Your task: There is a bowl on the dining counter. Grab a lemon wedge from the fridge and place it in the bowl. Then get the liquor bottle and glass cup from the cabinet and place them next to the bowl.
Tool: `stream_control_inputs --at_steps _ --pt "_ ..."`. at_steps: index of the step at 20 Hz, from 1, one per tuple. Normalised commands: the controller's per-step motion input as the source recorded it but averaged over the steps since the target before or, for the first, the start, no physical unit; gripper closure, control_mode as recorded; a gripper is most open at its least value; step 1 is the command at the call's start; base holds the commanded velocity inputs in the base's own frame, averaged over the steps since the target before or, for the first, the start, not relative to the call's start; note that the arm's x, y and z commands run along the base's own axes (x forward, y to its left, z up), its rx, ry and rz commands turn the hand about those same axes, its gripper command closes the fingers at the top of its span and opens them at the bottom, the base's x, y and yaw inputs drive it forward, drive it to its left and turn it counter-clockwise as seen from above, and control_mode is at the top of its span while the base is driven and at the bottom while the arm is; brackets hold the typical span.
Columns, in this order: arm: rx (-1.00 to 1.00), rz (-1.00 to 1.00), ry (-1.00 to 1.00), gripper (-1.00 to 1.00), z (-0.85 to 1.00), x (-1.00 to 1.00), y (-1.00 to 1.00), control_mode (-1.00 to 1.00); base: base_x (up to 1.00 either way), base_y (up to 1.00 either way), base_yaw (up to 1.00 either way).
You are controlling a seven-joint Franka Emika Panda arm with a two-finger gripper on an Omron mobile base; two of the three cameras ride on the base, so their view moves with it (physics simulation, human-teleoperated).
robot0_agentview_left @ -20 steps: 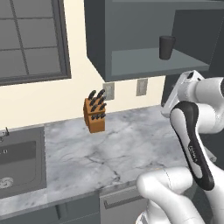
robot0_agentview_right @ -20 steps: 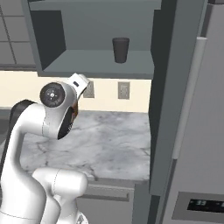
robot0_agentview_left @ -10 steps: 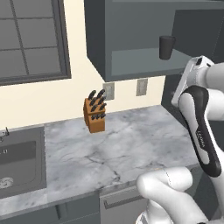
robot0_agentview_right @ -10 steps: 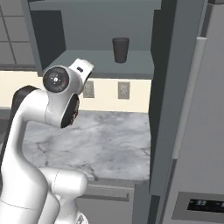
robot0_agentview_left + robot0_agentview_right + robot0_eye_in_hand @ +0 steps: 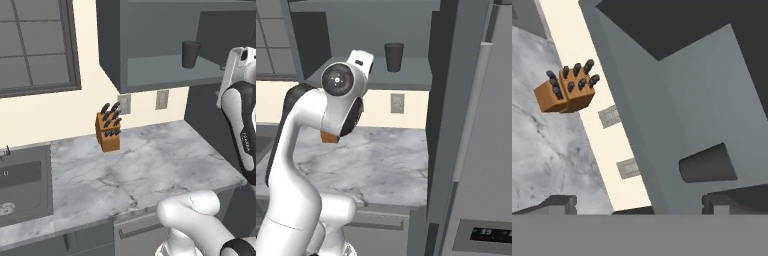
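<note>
1. Your hand (image 5: 639,202) is wide open and holds nothing; in the hand view its two dark fingertips (image 5: 557,202) stand far apart at the bottom.
2. The glass cup (image 5: 394,56) stands upright on the grey inner shelf of the cabinet (image 5: 150,75), around the middle of the shelf's depth.
3. In the hand view you see the glass cup as a dark shape just above your right fingertip, apart from it.
4. In the right base view the arm's raised wrist sits just left of the glass cup, at about shelf height.
5. The fridge (image 5: 481,150) stands right of the cabinet.
6. Below the cabinet lies the marble counter (image 5: 140,170). A knife block (image 5: 108,129) stands on it against the wall, with a sink (image 5: 20,185) at the far left.
</note>
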Motion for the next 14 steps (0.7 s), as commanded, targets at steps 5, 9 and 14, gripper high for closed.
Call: stream_control_inputs --at_steps 5,9,14 --pt "-0.11 0.11 -0.1 -1.0 0.19 0.21 -0.26 -1.0 0.0 0.0 0.0" --pt "-0.01 0.01 0.0 -1.0 0.0 0.01 0.0 -1.0 0.0 0.0 0.0" --pt "0.0 0.0 0.0 -1.0 0.0 0.1 0.0 -1.0 0.0 0.0 0.0"
